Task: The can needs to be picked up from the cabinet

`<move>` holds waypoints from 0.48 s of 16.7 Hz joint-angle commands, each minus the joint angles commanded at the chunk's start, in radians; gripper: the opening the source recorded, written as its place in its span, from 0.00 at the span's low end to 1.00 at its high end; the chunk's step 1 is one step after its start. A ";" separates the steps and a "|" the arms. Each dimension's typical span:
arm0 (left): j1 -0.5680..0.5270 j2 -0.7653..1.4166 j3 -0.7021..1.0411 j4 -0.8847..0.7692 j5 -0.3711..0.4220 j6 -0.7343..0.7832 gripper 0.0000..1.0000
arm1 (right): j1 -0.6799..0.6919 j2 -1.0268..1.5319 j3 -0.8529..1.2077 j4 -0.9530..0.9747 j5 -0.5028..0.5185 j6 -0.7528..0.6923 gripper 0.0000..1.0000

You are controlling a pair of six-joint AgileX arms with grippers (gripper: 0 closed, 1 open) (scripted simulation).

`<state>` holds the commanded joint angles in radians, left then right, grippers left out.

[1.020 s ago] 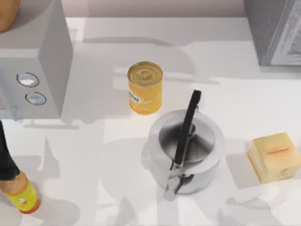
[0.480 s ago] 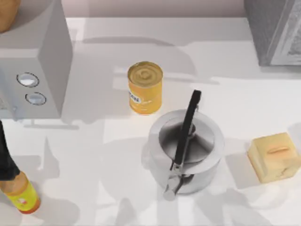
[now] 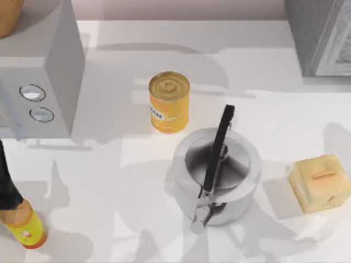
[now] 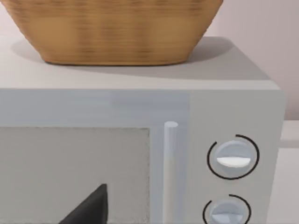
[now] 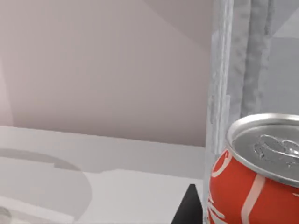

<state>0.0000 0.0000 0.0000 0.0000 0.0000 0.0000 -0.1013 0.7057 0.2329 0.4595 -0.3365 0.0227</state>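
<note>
Top view, table (image 3: 109,164), white:
- microwave (image 3: 38,71), grey, far left, two round knobs (image 3: 32,92) on its face; basket (image 3: 8,13), woven, on its roof at the corner;
- yellow tin (image 3: 169,102), upright, near the middle, well apart from the microwave;
- pot (image 3: 216,175), steel, lidded, just in front of the tin and apart from it; black handle (image 3: 218,148) lying across the lid;
- yellow block (image 3: 320,182), right side, near the pot but not touching;
- bottle (image 3: 24,227), orange-yellow, front left corner; the dark left arm (image 3: 6,183) crosses over its upper end at the table's left edge; contact between them cannot be told;
- cabinet (image 3: 321,35), grey, far right corner.

Left wrist view, closer on the left corner:
- microwave front, with window, upright door bar (image 4: 170,172) and both knobs; basket standing on the roof, its weave plain;
- left gripper (image 4: 88,207), one dark wedge at the frame's edge, facing the microwave door and apart from it; open or closed cannot be told.

Right wrist view, adding what the overhead picture leaves out:
- red can (image 5: 257,172), the task's item, upright, silver top with pull tab, white stripes on the side; it stands at the cabinet's pale upright post (image 5: 219,93), close against it; whether it sits inside or just at the edge cannot be told;
- right gripper (image 5: 189,207), one dark tip just beside the can's lower side; touching or not cannot be told; open or closed cannot be told;
- bare table and plain wall to the other side of the post.
</note>
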 joint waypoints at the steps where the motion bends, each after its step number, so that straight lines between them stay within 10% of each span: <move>1: 0.000 0.000 0.000 0.000 0.000 0.000 1.00 | -0.007 0.049 0.017 0.032 -0.024 0.001 0.00; 8: 0.000 0.000 0.000 0.000 0.000 0.000 1.00 | -0.070 0.384 0.137 0.264 -0.177 -0.012 0.00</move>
<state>0.0000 0.0000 0.0000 0.0000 0.0000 0.0000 -0.1711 1.0898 0.3704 0.7239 -0.5135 0.0112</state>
